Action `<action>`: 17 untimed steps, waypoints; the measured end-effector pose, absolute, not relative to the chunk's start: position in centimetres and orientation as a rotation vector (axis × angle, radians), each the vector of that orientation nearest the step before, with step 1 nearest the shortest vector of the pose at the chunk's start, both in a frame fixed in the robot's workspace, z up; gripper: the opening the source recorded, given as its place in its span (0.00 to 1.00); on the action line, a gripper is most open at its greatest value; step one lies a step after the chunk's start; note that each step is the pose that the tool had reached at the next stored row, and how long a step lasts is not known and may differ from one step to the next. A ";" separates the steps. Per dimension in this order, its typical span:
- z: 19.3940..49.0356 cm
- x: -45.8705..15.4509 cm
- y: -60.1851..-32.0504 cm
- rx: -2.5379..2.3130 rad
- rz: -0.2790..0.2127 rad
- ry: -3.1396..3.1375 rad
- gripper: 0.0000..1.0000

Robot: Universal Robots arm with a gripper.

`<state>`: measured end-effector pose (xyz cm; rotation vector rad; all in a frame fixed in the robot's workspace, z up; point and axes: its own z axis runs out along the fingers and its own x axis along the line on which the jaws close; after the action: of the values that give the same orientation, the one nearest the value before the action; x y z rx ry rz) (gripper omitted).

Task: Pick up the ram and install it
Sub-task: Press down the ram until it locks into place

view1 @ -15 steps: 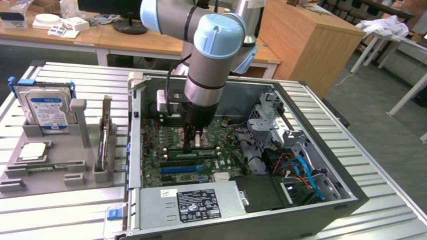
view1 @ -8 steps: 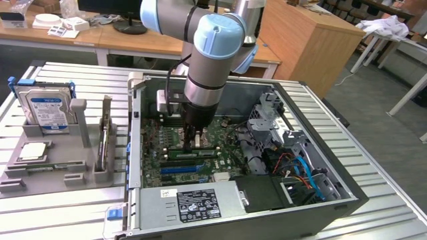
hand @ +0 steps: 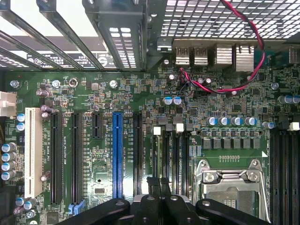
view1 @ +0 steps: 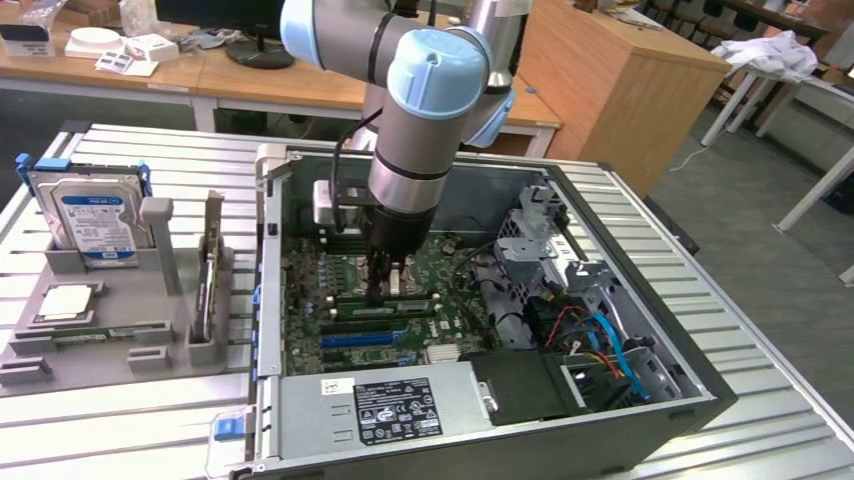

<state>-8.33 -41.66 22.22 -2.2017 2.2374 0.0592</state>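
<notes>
**Closed jaws low over the motherboard**

The gripper (view1: 388, 290) reaches down into the open computer case (view1: 694, 385), its jaws clenched together with nothing visible between them. In the wrist view the gripper (hand: 158, 187) hangs just above the motherboard (hand: 93, 93), near the memory slots (hand: 171, 154) beside the processor socket (hand: 232, 183). The ram (view1: 100, 329) sits in a memory slot on the motherboard, right under the gripper.
</notes>
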 end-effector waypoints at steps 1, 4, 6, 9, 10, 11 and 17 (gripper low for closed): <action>22.2 -8.3 -41.7 -2.202 0.059 2.237 0.11; 22.2 -8.3 -41.7 -2.202 0.059 2.237 0.11; 22.2 -8.3 -41.7 -2.202 0.059 2.237 0.11; 22.2 -8.3 -41.7 -2.202 0.059 2.237 0.11; 22.2 -8.3 -41.7 -2.201 0.060 2.237 0.11; 22.3 -8.3 -41.6 -2.200 0.060 2.236 0.11; 23.6 -8.3 -41.7 -2.203 0.061 2.238 0.11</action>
<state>-8.32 -41.67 23.57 -2.2025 2.2382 0.0614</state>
